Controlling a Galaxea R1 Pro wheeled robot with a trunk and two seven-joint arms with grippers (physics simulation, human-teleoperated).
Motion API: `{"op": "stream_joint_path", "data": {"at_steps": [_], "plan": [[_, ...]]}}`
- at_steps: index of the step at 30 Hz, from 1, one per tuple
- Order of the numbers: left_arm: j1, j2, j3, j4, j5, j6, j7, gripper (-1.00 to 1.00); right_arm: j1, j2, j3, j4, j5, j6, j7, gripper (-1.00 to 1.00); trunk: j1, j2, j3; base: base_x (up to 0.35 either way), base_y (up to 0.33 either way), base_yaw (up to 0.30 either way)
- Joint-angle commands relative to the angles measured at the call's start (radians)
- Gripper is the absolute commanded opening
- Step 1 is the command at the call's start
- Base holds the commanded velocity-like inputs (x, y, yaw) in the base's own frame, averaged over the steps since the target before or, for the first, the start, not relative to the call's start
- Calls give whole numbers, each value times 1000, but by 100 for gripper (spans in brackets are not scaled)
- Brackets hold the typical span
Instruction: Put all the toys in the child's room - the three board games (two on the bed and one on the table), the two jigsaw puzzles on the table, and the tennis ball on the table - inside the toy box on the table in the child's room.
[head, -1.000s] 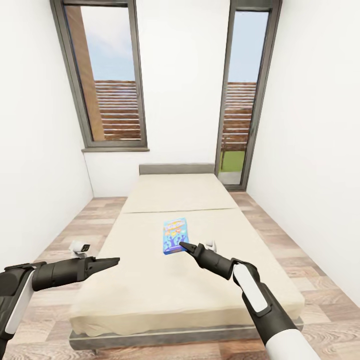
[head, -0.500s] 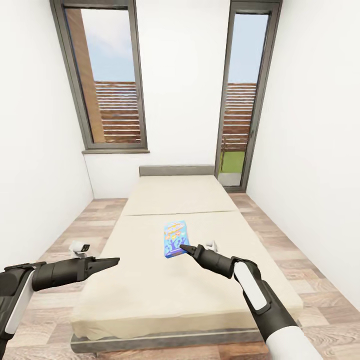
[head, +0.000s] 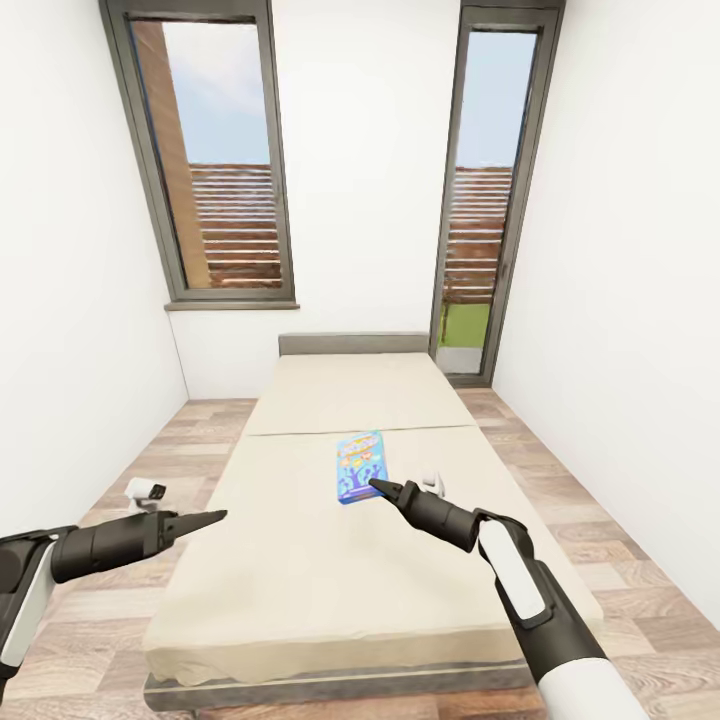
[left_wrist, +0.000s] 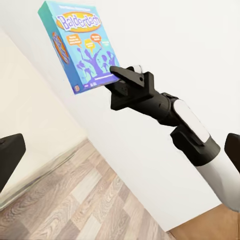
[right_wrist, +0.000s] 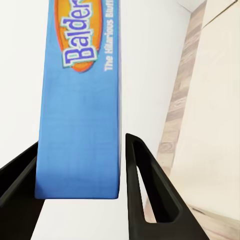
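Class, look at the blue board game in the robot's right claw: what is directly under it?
The blue board game is gripped by the right claw above the bed. Beige mattress shows around it; the patch directly beneath is hidden by the box.

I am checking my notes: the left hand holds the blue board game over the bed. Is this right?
Not quite: it is the right hand that holds the blue board game over the bed. The left wrist view shows it pinching the box's edge, while the left hand holds nothing.
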Motion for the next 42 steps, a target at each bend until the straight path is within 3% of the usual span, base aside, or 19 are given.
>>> {"op": "stream_joint_path", "data": {"at_steps": [1,28,38,42], "plan": [[-2,0,1,10,2,11,-2,100,-1,0,-2,-1,3,3,1,-100,-4,7,1,0,0,0],[-4,2,-4,34,-31,9,7,100,0,-1,-12,2,1,4,10,-100,-108,196,48,0,0,9],[-4,1,-6,34,-35,8,6,100,-1,0,-23,-1,8,3,2,-100,-146,266,83,0,0,222],[-4,1,-7,34,-35,5,5,100,-1,0,-22,-1,8,3,2,-100,-146,266,84,0,0,280]]}}
